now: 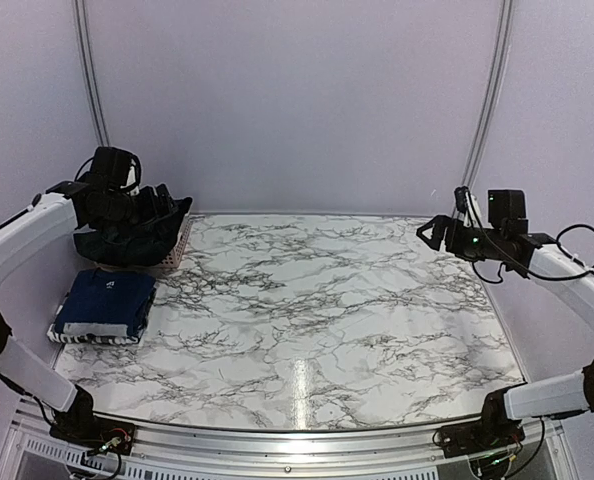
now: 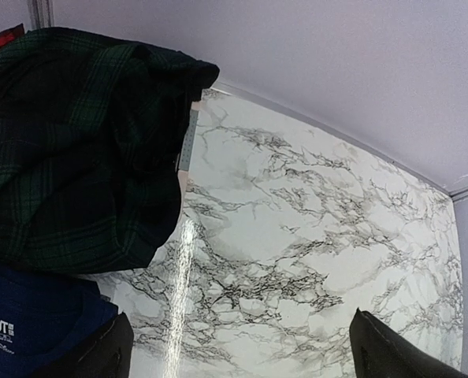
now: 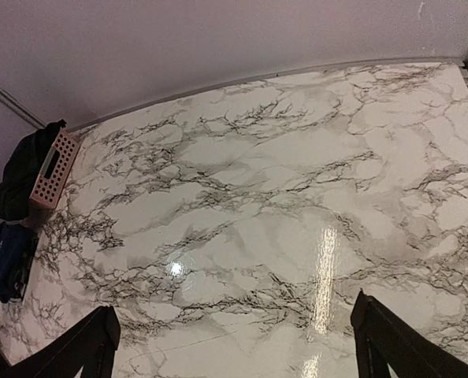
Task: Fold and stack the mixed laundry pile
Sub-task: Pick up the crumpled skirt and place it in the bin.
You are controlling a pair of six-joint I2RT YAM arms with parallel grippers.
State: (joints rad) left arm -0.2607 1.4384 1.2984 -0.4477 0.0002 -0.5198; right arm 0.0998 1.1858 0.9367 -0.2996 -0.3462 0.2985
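The marble table fills every view. At its far left corner stands the basket, heaped with dark cloth that spills over its rim. Only the left wrist view shows this cloth as the plaid shirt (green on black), with a sliver of the red shirt behind it at the top left. The right wrist view gives just a dark lump on the pink lattice.

Just in front of the basket, by the left edge, lies the navy shirt, folded flat on the striped shirt. The stripes show in the top view alone, while the white collar label shows there and from the left wrist.

The left gripper hangs over the basket, jaws spread wide. Its wrist camera shows marble between the fingers; whether it touches the cloth I cannot tell. The right gripper is raised near the right edge, jaws also wide, bare marble between them.
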